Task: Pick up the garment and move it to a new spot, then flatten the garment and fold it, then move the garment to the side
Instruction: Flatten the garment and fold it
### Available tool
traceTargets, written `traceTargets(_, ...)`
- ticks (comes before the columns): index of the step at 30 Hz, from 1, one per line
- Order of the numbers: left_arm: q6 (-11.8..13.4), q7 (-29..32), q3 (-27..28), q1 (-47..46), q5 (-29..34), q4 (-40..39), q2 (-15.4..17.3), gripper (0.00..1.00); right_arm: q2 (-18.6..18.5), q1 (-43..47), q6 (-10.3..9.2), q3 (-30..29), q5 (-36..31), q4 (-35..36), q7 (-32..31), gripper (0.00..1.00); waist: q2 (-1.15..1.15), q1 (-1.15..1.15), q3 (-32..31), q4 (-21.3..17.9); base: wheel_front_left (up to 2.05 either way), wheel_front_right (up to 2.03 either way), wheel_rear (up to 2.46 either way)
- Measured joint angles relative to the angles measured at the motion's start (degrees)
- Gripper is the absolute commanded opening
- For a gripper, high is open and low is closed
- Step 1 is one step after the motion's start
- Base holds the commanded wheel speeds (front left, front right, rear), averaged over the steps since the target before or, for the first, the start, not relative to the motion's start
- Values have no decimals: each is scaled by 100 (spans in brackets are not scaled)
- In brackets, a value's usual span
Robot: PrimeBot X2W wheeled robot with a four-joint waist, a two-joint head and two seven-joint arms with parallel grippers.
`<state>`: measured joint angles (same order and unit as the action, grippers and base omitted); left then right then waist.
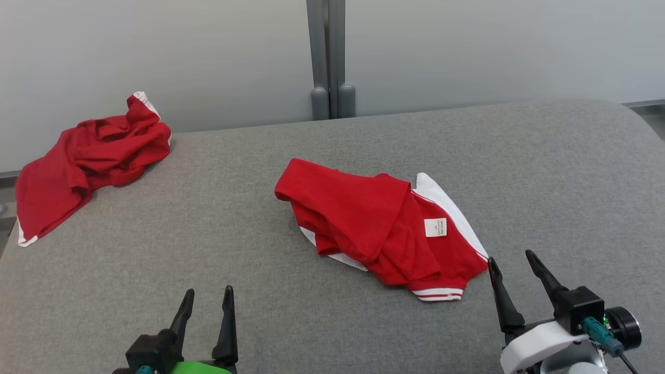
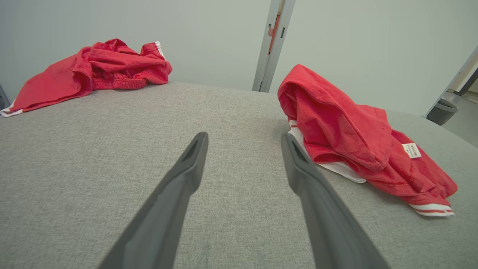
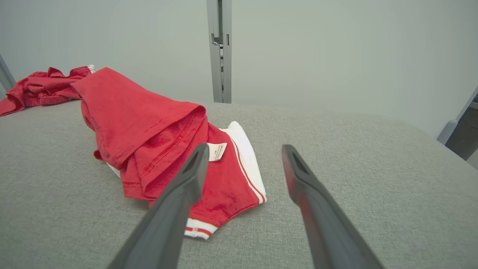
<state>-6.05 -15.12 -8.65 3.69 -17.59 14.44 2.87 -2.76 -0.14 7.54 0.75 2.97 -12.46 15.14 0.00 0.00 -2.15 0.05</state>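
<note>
The red garment [image 1: 363, 218], trimmed in white, lies crumpled near the middle of the grey padded table [image 1: 545, 171]. It is doubled over itself so that its white care label [image 1: 435, 227] faces up. I take it for a sports top, though the bunching hides its cut. Nothing holds it, so by my reckoning the first pick-up is not yet made.

Its striped hem corner [image 1: 439, 294] points toward 5 o'clock, just beside the right gripper [image 1: 510, 256]. That gripper's fingers are spread and empty, with the cloth at its 10 o'clock, near but apart, which looks a handy place to pinch that corner. The left gripper [image 1: 208, 289], also spread and empty, has the garment at its 1 o'clock, well apart.

A second red garment [image 1: 88, 156] is heaped at the table's 10 o'clock edge.
</note>
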Motion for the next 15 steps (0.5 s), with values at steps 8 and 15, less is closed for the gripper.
traceTargets(8, 2, 0, -105, -90, -26, -56, -1, 100, -1, -423, 0, 378, -55, -365, 0, 100, 0, 0, 145, 250, 0, 0, 0)
traceTargets(15, 25, 0, -177, -255, -45, -118, -1, 100, 5, -990, 0, 835, 582, -1384, -1, 100, 0, 0, 411, 553, 0, 0, 0)
